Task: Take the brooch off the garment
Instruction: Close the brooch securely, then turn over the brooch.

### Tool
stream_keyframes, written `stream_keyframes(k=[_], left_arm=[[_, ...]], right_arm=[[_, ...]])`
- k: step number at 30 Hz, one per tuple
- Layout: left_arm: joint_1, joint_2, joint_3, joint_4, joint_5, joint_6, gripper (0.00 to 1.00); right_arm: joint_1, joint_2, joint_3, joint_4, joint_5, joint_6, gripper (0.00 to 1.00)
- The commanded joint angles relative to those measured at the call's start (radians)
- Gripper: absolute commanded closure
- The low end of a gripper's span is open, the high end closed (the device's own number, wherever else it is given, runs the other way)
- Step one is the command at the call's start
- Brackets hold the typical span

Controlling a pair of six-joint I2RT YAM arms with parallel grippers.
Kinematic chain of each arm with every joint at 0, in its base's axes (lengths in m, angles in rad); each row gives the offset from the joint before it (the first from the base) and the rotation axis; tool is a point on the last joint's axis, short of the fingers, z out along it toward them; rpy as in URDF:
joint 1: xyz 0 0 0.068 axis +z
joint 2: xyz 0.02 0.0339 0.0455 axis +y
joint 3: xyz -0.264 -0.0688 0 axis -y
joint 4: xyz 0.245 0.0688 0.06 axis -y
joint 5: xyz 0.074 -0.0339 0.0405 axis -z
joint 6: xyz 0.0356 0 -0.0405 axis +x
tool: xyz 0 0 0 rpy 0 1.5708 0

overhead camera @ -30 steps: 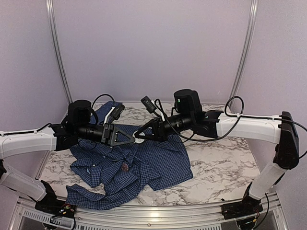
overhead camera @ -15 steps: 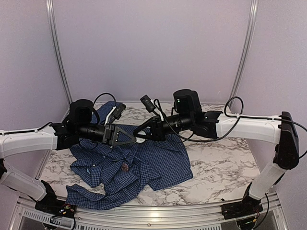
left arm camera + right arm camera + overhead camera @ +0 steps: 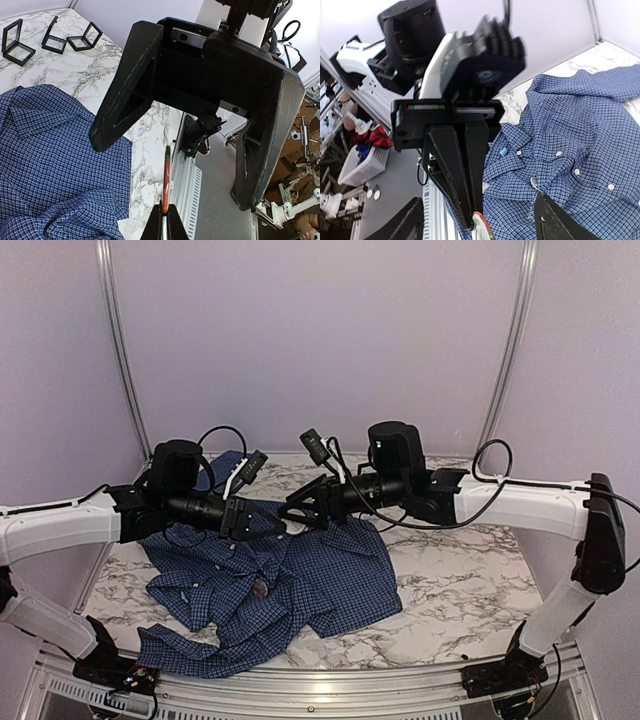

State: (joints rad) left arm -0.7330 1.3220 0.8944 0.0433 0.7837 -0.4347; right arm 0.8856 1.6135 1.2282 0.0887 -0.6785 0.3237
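Left hand (image 3: 165, 222) pinched shut on a thin orange-rimmed disc (image 3: 166, 175) — right hand (image 3: 299, 514) spread wide, gripping nothing.

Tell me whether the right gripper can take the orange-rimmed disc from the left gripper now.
Probably yes: the orange-rimmed disc stands pinched in the shut left gripper, directly between the open fingers of the right gripper, with nothing between them.

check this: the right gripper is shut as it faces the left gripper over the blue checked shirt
Wrong on the jaws: the left wrist view shows the right gripper open. It does face the left gripper, which pinches a thin orange disc, over the blue checked shirt.
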Motion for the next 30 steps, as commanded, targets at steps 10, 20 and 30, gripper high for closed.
stream_keyframes(k=[10,20,30], left_arm=[[-0.025,-0.029,0.105,-0.161,-0.386,0.298,1.00],[-0.132,-0.139,0.080,-0.037,-0.833,0.695,1.00],[-0.305,-0.130,0.014,0.174,-1.252,1.139,1.00]], right_arm=[[-0.062,-0.084,0.014,0.036,0.182,0.157,0.19],[-0.062,-0.056,0.074,-0.005,0.223,0.282,0.25],[-0.063,-0.033,0.112,0.015,0.175,0.390,0.33]])
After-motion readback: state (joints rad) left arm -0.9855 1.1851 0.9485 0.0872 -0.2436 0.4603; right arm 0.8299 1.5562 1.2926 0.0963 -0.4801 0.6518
